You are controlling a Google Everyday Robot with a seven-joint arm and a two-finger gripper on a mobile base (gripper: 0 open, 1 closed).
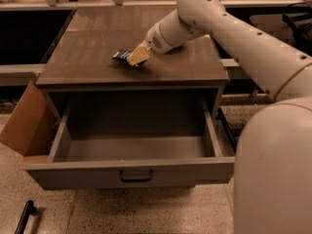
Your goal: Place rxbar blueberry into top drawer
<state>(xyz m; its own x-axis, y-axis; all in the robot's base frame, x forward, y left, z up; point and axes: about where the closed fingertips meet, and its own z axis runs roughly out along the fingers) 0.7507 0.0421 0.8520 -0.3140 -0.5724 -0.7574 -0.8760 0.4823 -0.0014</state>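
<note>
Bottom right of frame, closest: robot's white rounded body (273, 179), fills the corner. Bottom left: thin black bar-like object (23, 218) on the speckled floor (146, 213), can't tell what it is.

Next back: top drawer (87, 172), pulled fully open, lower centre of frame. Plain grey front panel, small dark pull handle (136, 176) at its middle. Inside looks bare grey, with no bar in it. Brown cardboard flap (22, 126) leans against the cabinet's left side, just beside the drawer's left wall.

Above the drawer: brown cabinet top (97, 33), flat and slightly glossy. The rxbar blueberry (120, 55) is held just above it, left of centre, nearer the front edge than the back. It is a small dark navy wrapper, not in the drawer.

The gripper (133, 58) is just above the cabinet top, tan-coloured tip at the bar's right end, touching it. Can't tell how firmly it is closed on the bar, as the contact spot is not readable. The bar looks to be lifted slightly off the surface.

The white arm (234, 33) runs from the gripper up and right to a rounded joint at top centre, then slopes down the right edge to the body.

Far back: a dark shelf or bench (29, 18) at upper left. A black chair (297, 13) at the upper right corner, partly cut off.
</note>
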